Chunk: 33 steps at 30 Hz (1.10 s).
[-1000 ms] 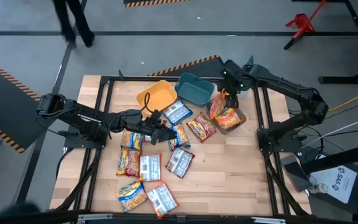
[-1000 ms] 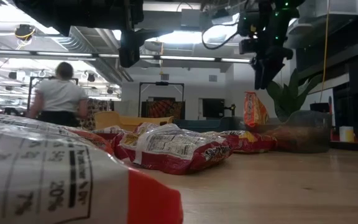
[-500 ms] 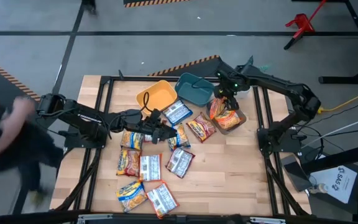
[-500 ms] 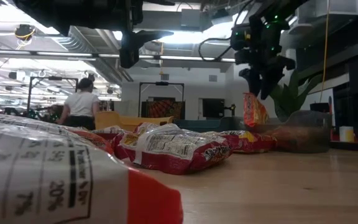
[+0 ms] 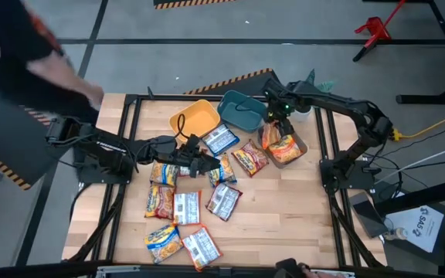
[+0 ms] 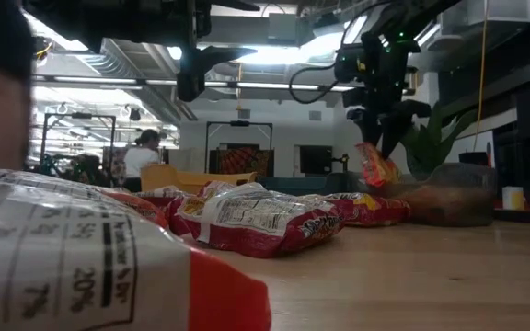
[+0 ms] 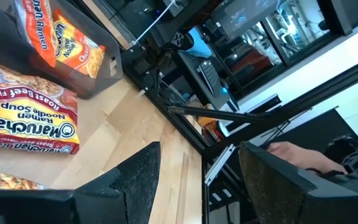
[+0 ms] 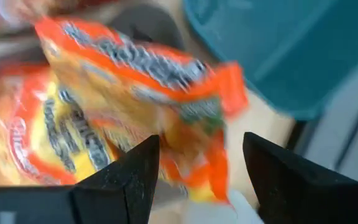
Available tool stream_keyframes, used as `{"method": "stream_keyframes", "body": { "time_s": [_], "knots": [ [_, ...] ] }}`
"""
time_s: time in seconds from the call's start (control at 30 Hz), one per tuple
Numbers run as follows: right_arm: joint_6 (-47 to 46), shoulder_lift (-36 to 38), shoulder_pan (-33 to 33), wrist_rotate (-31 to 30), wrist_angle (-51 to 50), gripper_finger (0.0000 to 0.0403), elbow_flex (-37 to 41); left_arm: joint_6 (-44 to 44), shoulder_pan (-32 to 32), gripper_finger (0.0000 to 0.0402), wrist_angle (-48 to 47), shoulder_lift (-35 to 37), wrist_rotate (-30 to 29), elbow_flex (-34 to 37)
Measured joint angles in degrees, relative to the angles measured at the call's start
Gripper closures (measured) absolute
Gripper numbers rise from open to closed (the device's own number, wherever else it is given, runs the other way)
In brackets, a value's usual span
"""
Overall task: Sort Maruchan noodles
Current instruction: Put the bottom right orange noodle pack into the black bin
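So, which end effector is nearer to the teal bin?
Right. The right end effector hovers beside the teal bin, over an orange packet; the left end effector is farther, among the loose packets.

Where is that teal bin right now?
In the high view, the teal bin sits at the table's far edge, between the yellow bin on its left and the grey bin holding orange packets.

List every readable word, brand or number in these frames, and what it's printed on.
"Maruchan Ramen Noodle Soup", "Roast Beef Flavor": red packet on the table, left wrist view.
"Ramen", "Noodle", "Chicken" (partly cut off): orange packets in the grey bin.
"20%", "7%": nutrition panel of the nearest packet, low view.
"SAS" and a digit, uncertain: white sheet beside the table.
Print on the orange packet between the right gripper's jaws: blurred.
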<state>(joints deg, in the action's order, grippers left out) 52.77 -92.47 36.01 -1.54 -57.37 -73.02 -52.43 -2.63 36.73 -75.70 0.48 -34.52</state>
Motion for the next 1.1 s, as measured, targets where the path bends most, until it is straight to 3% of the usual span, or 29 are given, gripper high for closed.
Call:
{"method": "stream_keyframes", "body": {
  "time_s": [0.13,0.37,0.7,0.87,0.97,1.1],
  "knots": [
    [-1.64,0.57,0.02,-3.11,-0.78,0.0182,-2.23,-0.03,0.0,0.0187,0.0,0.0,-0.02,0.0],
    [4.12,0.57,0.39,3.46,-1.49,0.0182,-2.78,-0.04,0.0,0.0187,-0.01,0.0,-0.09,0.0],
    [7.15,0.29,0.39,8.52,-0.92,0.0182,0.42,-0.08,0.0,0.0187,-0.04,0.0,-0.46,0.0],
    [7.55,0.31,0.35,8.28,-1.72,0.0186,1.48,-0.08,0.0,0.0187,-0.04,0.0,-1.03,0.0],
    [7.61,0.31,0.35,5.6,-1.88,0.021,1.52,-0.08,0.0,0.0187,-0.04,0.0,-1.03,0.0],
    [7.61,0.31,0.35,1.43,-1.99,0.0279,1.52,-0.13,0.0,0.0187,-0.04,0.0,-1.08,0.0]
  ]
}}
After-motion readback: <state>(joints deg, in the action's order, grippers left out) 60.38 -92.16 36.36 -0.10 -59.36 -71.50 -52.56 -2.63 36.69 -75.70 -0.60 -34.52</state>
